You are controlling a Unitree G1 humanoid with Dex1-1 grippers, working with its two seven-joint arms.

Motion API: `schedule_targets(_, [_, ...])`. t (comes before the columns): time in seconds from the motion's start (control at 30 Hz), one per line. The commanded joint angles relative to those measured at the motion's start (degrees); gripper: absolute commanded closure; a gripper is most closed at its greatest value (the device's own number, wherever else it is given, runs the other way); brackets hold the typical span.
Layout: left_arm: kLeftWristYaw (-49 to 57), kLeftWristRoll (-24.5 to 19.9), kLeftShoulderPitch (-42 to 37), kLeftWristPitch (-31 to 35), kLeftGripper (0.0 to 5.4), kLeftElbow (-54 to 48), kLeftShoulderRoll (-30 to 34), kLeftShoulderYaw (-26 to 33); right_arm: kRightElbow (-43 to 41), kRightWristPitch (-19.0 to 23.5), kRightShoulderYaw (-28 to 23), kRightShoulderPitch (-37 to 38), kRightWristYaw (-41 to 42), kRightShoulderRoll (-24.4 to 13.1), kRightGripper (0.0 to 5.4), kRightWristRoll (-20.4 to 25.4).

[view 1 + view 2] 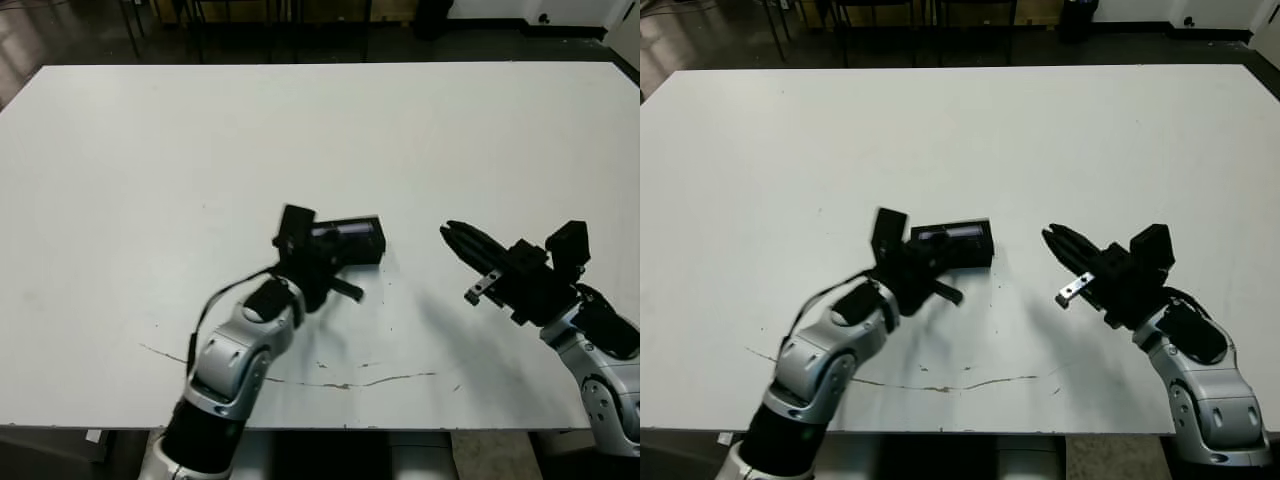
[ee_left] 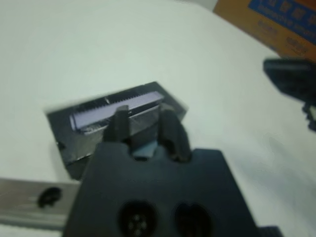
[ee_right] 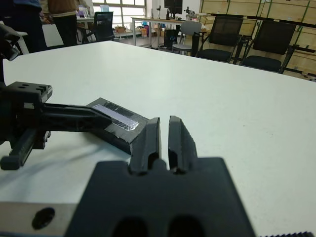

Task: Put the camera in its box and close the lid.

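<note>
Lid (image 1: 348, 240), black with its pale silvery stripe up, lies flat near the middle of the white table (image 1: 140, 170), somewhat toward the near edge; it appears seated on the box, whose walls cannot be told apart from it. Head views: left gripper (image 1: 325, 262) reaches over the lid's near side, fingers lying on or just above it; contact not clear. Right gripper (image 1: 1055, 240) sits apart to the right, off the lid, fingers clenched together and holding nothing, pointing toward it. Thin dark scratch marks run along the table's near edge. Left wrist view: left fingers (image 2: 170, 129) slightly parted over the lid's dark edge beside the stripe (image 2: 116, 106); picture blurred, so a grasp cannot be told. Right wrist view: right fingers (image 3: 149, 140) pressed nearly together, empty; beyond them the lid and the left gripper's fingers across its end. Chairs and people stand beyond the table's far edge.
</note>
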Motion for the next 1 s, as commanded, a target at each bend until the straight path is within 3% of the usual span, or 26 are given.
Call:
schedule_targets(0.03, [0.6, 2.2, 1.1, 2.6, 5.38, 3.0, 0.8, -1.6, 0.6, 0.6, 0.5, 0.7, -0.5, 0.3, 5.4, -0.6])
schedule_targets(0.43, [0.0, 3.1, 1.9, 5.7, 5.38, 4.6, 0.8, -0.6, 0.5, -0.2, 0.6, 1.0, -0.4, 0.2, 5.4, -1.7])
schedule_targets(0.7, [-1.1, -2.0, 2.0, 8.2, 5.38, -7.9, 2.0, 8.4, 0.8, -0.3, -0.2, 0.8, -0.2, 0.8, 5.4, -0.2])
schedule_targets(0.9, [-6.5, -7.7, 3.1, -2.3, 5.38, -16.3, 6.8, 19.8, -0.6, -0.7, -1.1, 0.1, -3.4, 2.1, 5.4, -0.9])
schedule_targets(1.0, [-14.4, -6.6, -3.6, -22.6, 5.38, 9.8, 12.7, 27.0, -2.0, -1.4, -1.2, -0.2, -8.1, 4.8, 5.4, -2.1])
